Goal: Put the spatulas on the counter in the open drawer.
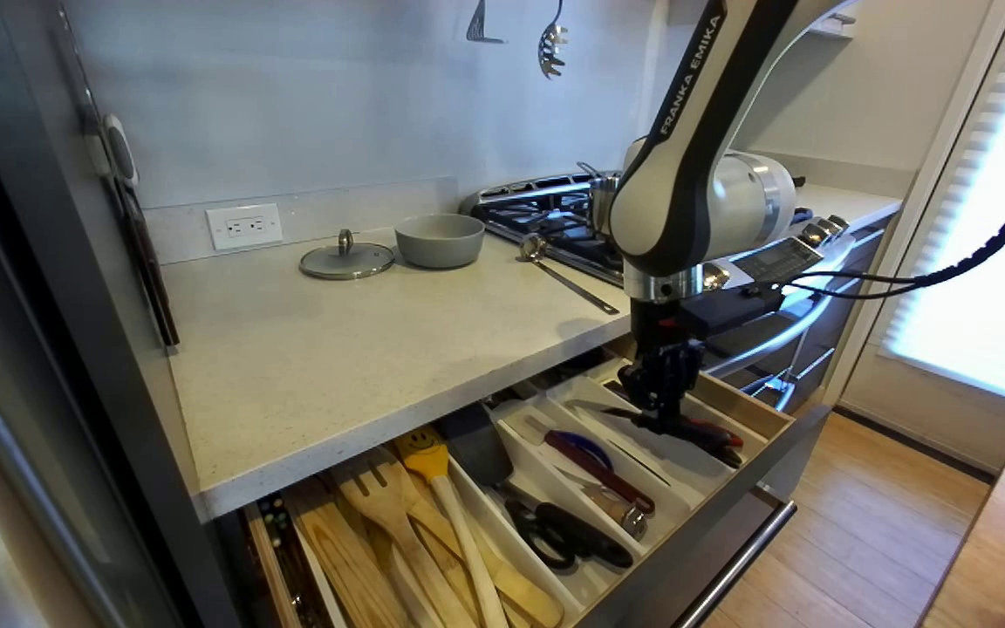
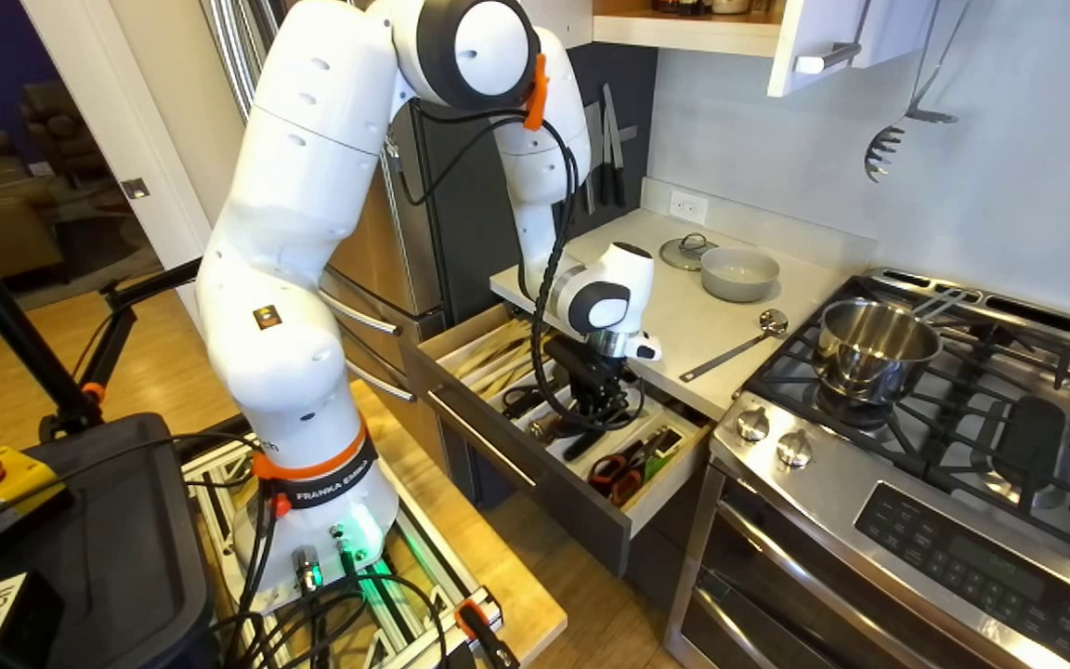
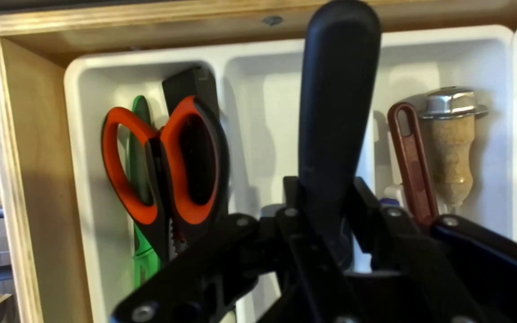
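My gripper point(image 1: 664, 420) is low over the open drawer point(image 2: 498, 437); it also shows in an exterior view point(image 2: 595, 409). In the wrist view its fingers point(image 3: 323, 197) are shut on a black handle point(image 3: 339, 89) from both sides. The handle is over the white compartment between the scissors and the red-brown handle, and its shadow falls on the tray floor. The held utensil's far end is hidden by the gripper, so its shape cannot be told. A black spatula point(image 1: 478, 440) and a yellow smiley-faced spatula point(image 1: 424, 449) lie in other drawer compartments. No spatula shows on the counter point(image 1: 345, 349).
The counter carries a glass lid point(image 1: 347, 262), a grey bowl point(image 1: 440, 242) and a metal ladle point(image 1: 572, 283). Orange-handled scissors point(image 3: 195, 211) lie beside the gripper, near the drawer's side wall point(image 3: 47, 179). Wooden utensils point(image 1: 380, 501) fill another compartment. The stove holds a steel pot point(image 2: 874, 358).
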Robot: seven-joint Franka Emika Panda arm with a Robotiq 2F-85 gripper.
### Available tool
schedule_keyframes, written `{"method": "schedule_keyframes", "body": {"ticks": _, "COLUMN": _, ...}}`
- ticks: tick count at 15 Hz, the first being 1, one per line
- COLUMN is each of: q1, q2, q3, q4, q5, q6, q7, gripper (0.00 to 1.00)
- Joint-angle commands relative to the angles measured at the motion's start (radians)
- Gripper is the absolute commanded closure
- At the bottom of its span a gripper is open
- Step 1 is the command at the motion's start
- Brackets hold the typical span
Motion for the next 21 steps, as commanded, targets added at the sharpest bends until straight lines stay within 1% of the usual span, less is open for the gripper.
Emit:
{"method": "schedule_keyframes", "body": {"ticks": 1, "q1": -0.036, "q2": 0.059, "q3": 0.031, "q4": 0.041, "q5": 0.028, "q6": 0.033, "q7": -0.039, "gripper": 0.93}}
{"method": "schedule_keyframes", "body": {"ticks": 2, "q1": -0.038, "q2": 0.066, "q3": 0.033, "q4": 0.046, "q5": 0.028, "q6": 0.036, "q7": -0.041, "gripper": 0.55}}
{"method": "schedule_keyframes", "body": {"ticks": 3, "q1": -0.04, "q2": 0.068, "q3": 0.036, "q4": 0.049, "q5": 0.03, "q6": 0.037, "q7": -0.041, "gripper": 0.45}}
{"method": "schedule_keyframes", "body": {"ticks": 4, "q1": -0.04, "q2": 0.057, "q3": 0.037, "q4": 0.044, "q5": 0.028, "q6": 0.04, "q7": -0.039, "gripper": 0.4}}
{"method": "schedule_keyframes", "body": {"ticks": 5, "q1": -0.039, "q2": 0.042, "q3": 0.036, "q4": 0.039, "q5": 0.025, "q6": 0.037, "q7": -0.038, "gripper": 0.32}}
{"method": "schedule_keyframes", "body": {"ticks": 7, "q1": -0.022, "q2": -0.017, "q3": 0.022, "q4": 0.011, "q5": 0.007, "q6": 0.037, "q7": -0.027, "gripper": 0.16}}
{"method": "schedule_keyframes", "body": {"ticks": 9, "q1": -0.012, "q2": -0.084, "q3": 0.016, "q4": -0.017, "q5": 0.003, "q6": 0.019, "q7": -0.015, "gripper": 0.03}}
{"method": "schedule_keyframes", "body": {"ticks": 10, "q1": -0.007, "q2": -0.116, "q3": 0.012, "q4": -0.032, "q5": 0.0, "q6": 0.022, "q7": -0.01, "gripper": 0.0}}
{"method": "schedule_keyframes", "body": {"ticks": 15, "q1": 0.011, "q2": -0.306, "q3": -0.005, "q4": -0.096, "q5": -0.017, "q6": 0.0, "q7": 0.011, "gripper": 0.0}}
{"method": "schedule_keyframes", "body": {"ticks": 17, "q1": 0.012, "q2": -0.385, "q3": -0.009, "q4": -0.107, "q5": -0.032, "q6": -0.062, "q7": -0.002, "gripper": 0.0}}
{"method": "schedule_keyframes", "body": {"ticks": 19, "q1": -0.001, "q2": -0.452, "q3": 0.007, "q4": -0.106, "q5": 0.011, "q6": -0.138, "q7": -0.032, "gripper": 0.0}}
{"method": "schedule_keyframes", "body": {"ticks": 21, "q1": 0.005, "q2": -0.511, "q3": 0.002, "q4": -0.098, "q5": 0.008, "q6": -0.217, "q7": -0.026, "gripper": 0.0}}
